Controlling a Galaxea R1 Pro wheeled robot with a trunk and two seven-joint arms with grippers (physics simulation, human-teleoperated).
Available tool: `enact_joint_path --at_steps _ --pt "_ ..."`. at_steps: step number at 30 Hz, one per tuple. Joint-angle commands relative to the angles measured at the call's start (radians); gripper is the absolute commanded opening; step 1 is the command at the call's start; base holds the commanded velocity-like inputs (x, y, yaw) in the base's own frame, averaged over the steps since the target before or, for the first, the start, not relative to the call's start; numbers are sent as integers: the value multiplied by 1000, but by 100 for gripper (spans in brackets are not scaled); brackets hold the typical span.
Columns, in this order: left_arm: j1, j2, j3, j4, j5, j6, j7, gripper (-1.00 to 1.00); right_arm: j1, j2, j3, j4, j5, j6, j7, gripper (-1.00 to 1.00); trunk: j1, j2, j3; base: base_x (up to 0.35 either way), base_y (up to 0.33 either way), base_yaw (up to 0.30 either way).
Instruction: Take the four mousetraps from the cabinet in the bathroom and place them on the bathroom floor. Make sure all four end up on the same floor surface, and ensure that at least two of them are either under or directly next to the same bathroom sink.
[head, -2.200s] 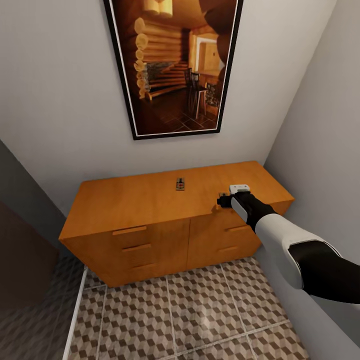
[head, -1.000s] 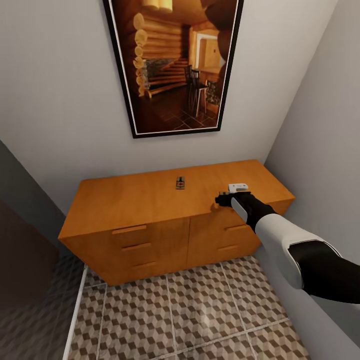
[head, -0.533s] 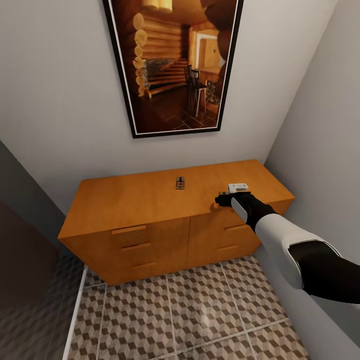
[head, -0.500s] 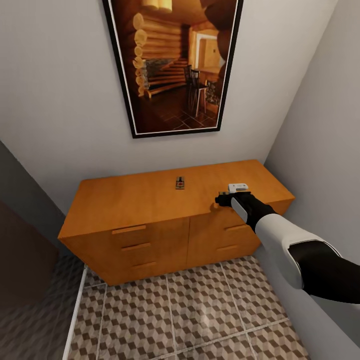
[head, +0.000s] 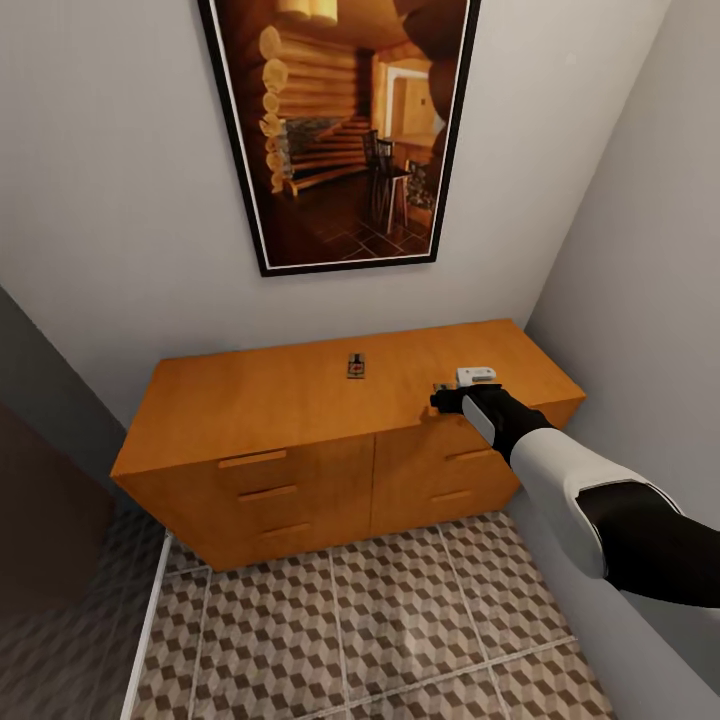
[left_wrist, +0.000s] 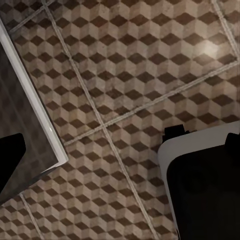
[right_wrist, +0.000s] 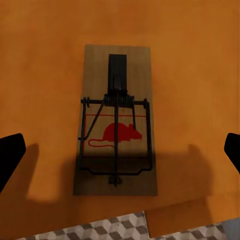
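Orange-brown cabinet (head: 300, 400): low chest of drawers against the wall beneath a framed picture (head: 335, 130); 2 mousetraps visible on its flat top.

Near mousetrap (right_wrist: 116, 135): lies flat at the front edge of the top, red mouse mark and black wire spring facing up; in the right wrist view it sits centred between the 2 dark fingertips.

Far mousetrap (head: 355, 366): mid-top, toward the wall, well apart from the arm.

Right gripper (head: 445, 397): hangs just over the near trap at the cabinet's front edge; jaws spread wide, 1 tip at each side of the wrist picture, nothing held.

Left gripper (left_wrist: 120, 155): points down at the bathroom floor (left_wrist: 130, 75); fingertips show as dark shapes far apart, gripping nothing.

Just changed: across the last 2 seconds the arm has barely shifted; the whole head picture slid a little left and up, so the camera moved, not the cabinet or traps.

Meaning for the task: alignment looks finished, so the likely next step is a descent and closing across the board's narrow width. No trap is seen on the floor yet.

Risk: the thin board lies flush with the wood, so fingers may skid over it or push it off the edge.
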Motion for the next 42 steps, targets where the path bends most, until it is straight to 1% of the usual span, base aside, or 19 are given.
enact_joint_path --at_steps 1,25,42 --pt "-2 -1 -7 5 0 -6 6 100 -1 0 8 -1 -11 5 -7 100 1 -2 -2 0 -5 0" --pt "-2 0 -7 5 -1 -6 6 100 -1 0 8 -1 -11 5 -7 100 1 -2 -2 0 -1 0" --pt "-2 -1 -7 5 -1 -6 6 100 1 0 8 -1 -11 5 -7 100 1 -2 -12 0 0 0"
